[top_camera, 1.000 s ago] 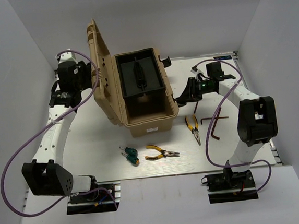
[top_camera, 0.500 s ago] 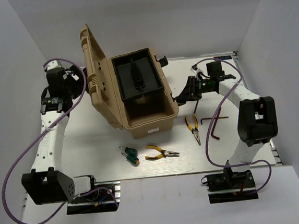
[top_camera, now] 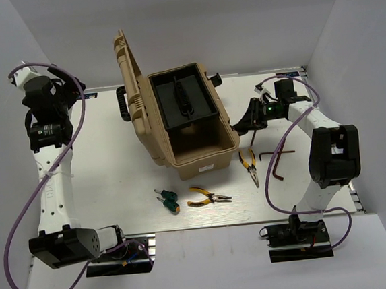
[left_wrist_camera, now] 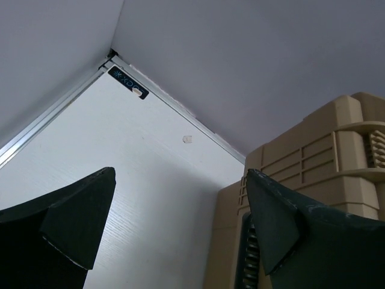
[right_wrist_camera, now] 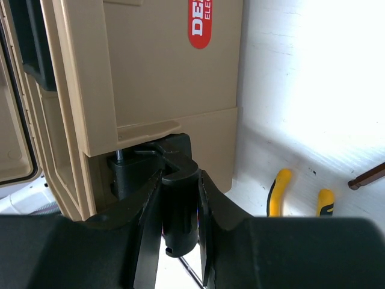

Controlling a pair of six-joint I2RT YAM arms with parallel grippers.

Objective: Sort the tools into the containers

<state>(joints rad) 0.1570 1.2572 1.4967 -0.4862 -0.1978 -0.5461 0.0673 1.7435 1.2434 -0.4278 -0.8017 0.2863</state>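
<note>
Pliers [top_camera: 250, 166] beside case [top_camera: 206, 159], nose seemingly toward near edge

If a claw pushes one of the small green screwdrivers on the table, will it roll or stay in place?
It would probably roll: the green screwdrivers have stubby, rounded handles and lie loose on the smooth white table. They look small, so they are likely light and easily shifted. The two lie side by side, so one may bump the other.
</note>
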